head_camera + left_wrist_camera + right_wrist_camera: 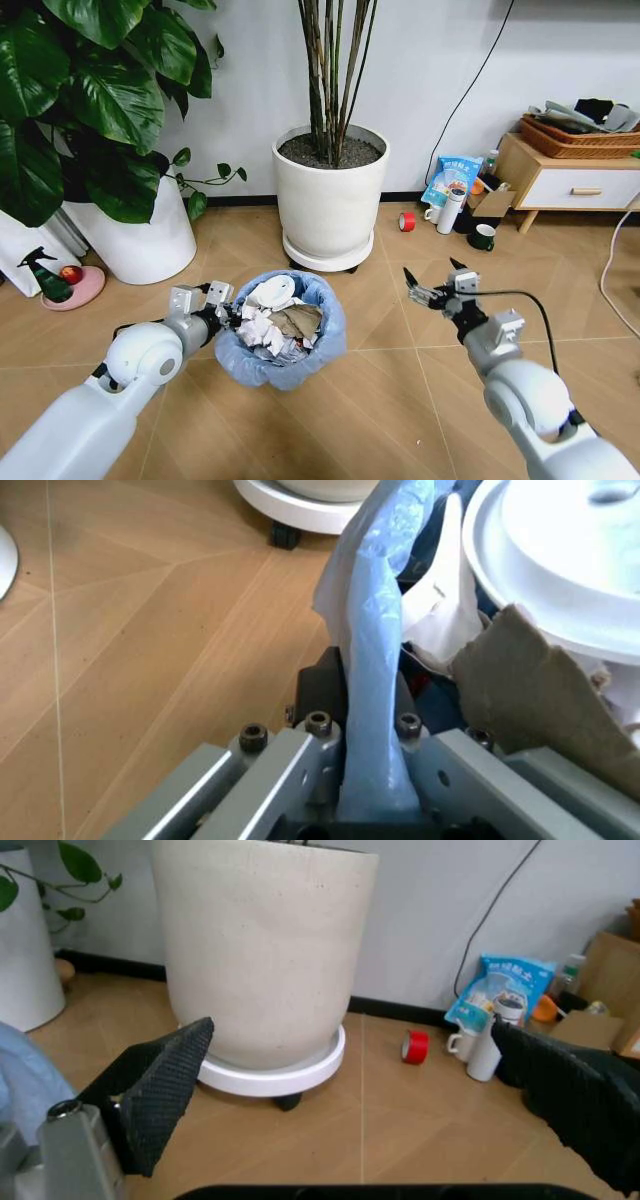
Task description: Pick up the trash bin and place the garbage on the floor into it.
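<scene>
White rounded arms, grey metal wrists, black-padded fingers (165, 1091).

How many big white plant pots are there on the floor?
2. One white pot stands on a wheeled base, just behind the trash bin; the other white pot stands at the left, under the big-leafed plant.

My trash bin (281, 345) wears a crinkled light-blue bag, with white crumpled paper (262, 328) and a drab brown scrap (296, 320) inside. My left gripper (217, 311) is pale grey metal; my right gripper (432, 280) has black textured pads. The floor (390, 400) is honey-toned wood in a herringbone pattern. The plant pot (330, 200) is white, the tape roll (407, 221) red.
</scene>
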Controlling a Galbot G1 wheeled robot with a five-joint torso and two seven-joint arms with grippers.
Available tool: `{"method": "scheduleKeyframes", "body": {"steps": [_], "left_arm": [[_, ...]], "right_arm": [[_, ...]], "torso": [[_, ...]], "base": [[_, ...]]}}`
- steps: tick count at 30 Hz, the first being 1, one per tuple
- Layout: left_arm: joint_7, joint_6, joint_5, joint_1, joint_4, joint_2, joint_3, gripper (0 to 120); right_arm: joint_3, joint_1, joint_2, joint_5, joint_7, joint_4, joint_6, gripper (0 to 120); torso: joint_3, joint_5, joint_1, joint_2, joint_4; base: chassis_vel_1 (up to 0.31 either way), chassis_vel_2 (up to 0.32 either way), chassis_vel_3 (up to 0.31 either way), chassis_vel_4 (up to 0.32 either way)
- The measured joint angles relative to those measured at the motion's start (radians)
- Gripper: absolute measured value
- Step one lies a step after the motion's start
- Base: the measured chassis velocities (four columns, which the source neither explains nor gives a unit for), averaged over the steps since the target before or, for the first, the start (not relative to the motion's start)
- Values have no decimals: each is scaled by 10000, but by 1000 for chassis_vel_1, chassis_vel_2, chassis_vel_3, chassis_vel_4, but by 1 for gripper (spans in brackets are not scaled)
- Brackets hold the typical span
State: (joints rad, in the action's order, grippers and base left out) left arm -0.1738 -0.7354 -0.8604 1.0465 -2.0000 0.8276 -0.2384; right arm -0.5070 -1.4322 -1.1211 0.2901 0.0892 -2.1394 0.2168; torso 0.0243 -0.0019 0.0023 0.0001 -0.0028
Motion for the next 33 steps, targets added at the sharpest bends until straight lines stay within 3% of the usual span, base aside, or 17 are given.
{"method": "scheduleKeyframes", "body": {"steps": [8, 33], "left_arm": [[0, 0, 13, 16, 0, 23, 115, 0], [-40, 0, 65, 153, -87, 60, 142, 0]], "right_arm": [[-19, -462, -754, -462, -16, -323, -37, 100], [-489, -1245, -667, -524, -52, -924, -227, 100]], "torso": [[1, -1, 1, 0, 3], [3, 0, 3, 0, 2]], "base": [[0, 0, 0, 0], [51, -15, -49, 19]]}}
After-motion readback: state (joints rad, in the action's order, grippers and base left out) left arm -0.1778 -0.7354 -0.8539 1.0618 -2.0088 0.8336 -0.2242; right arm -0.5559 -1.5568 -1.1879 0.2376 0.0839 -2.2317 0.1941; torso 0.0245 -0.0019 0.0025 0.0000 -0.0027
